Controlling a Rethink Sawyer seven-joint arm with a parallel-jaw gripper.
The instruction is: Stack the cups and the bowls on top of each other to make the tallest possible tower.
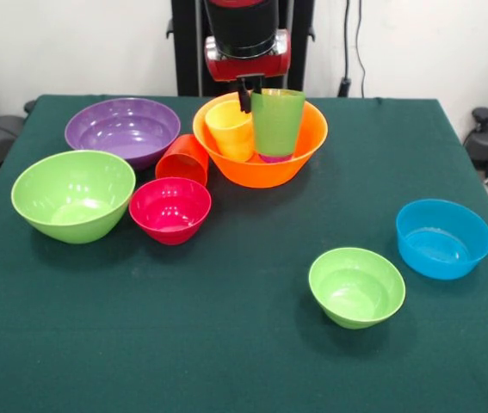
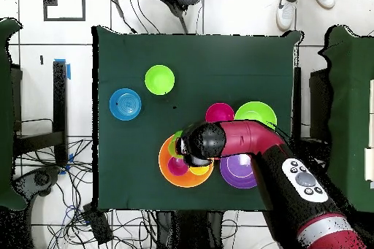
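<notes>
The large orange bowl (image 1: 261, 168) stands at the far middle of the table and also shows in the overhead view (image 2: 165, 169). In it stand the yellow cup (image 1: 229, 129) and the purple-magenta cup, in front of which the light green cup (image 1: 276, 120) hangs from my gripper. My gripper (image 1: 252, 101) comes down from above and is shut on the left rim of the light green cup. The orange-red cup (image 1: 182, 159) lies on its side between the orange bowl and the wide purple bowl (image 1: 123, 129). In the overhead view the arm hides most of the cups.
The large light green bowl (image 1: 73, 194) and the small pink-red bowl (image 1: 170, 209) stand at the left. The small light green bowl (image 1: 356, 286) and the blue bowl (image 1: 443, 238) stand at the right front. Chairs and cables surround the table.
</notes>
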